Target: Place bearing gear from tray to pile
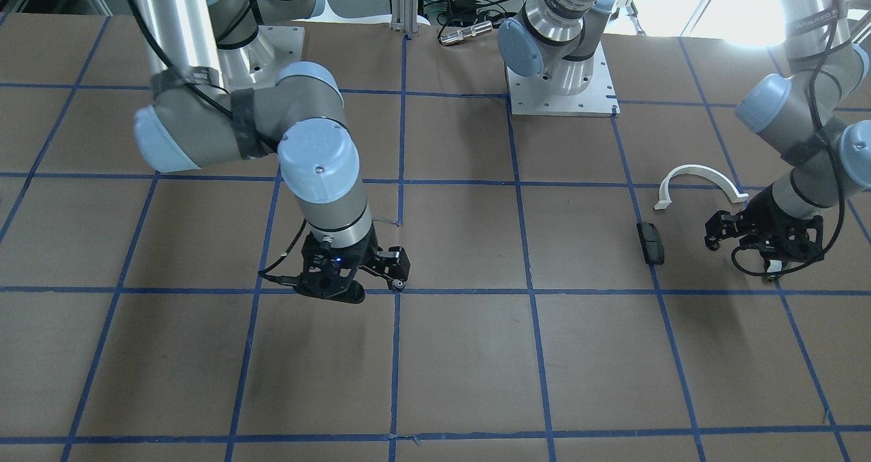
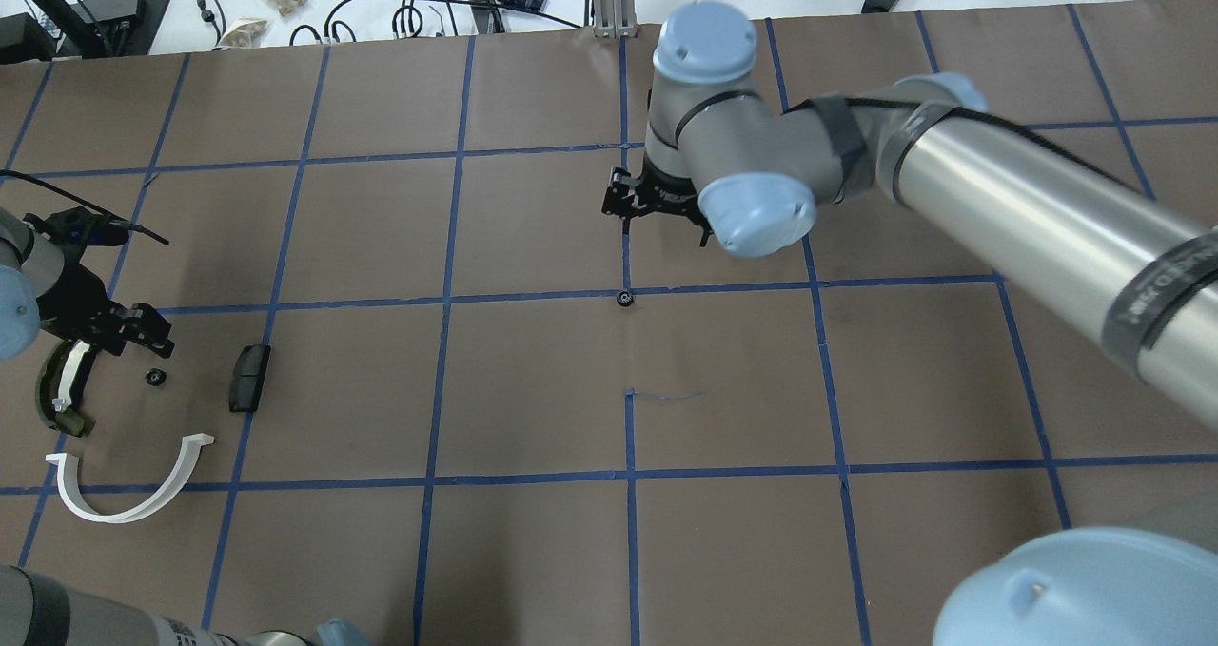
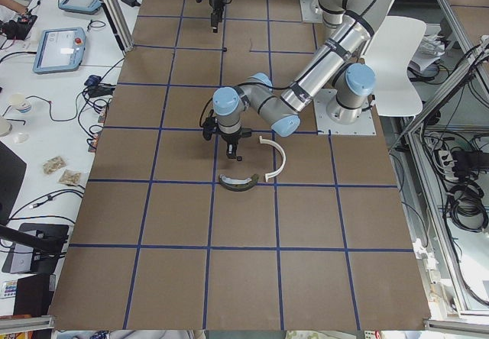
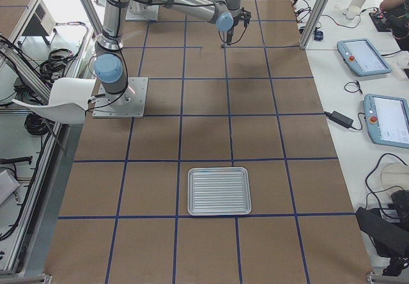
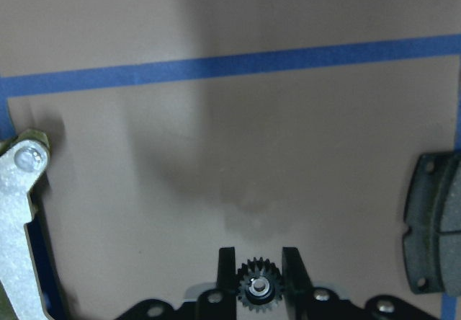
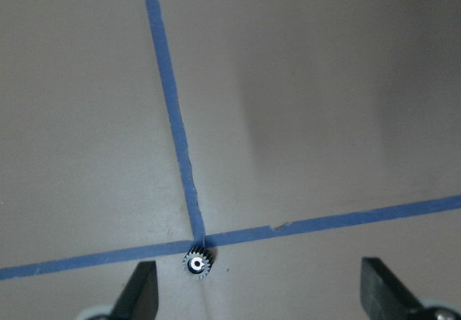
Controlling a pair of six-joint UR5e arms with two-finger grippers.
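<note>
A small black bearing gear (image 5: 258,292) sits on the table below the fingertips of my left gripper (image 5: 258,256), which is half open. It is inside the pile, between the dark olive curved piece (image 2: 57,389) and the black block (image 2: 249,377), with the white half-ring arc (image 2: 176,482) nearer the robot. A second bearing gear (image 2: 623,298) lies on a tape crossing at mid-table. My right gripper (image 6: 259,291) hangs open just above it, not touching. The ribbed silver tray (image 4: 218,190) stands at the table's right end.
Blue tape lines grid the brown table. The two white arm base plates (image 1: 561,98) sit at the robot's edge. Cables, teach pendants (image 4: 364,57) and small items lie on the benches beyond the far edge.
</note>
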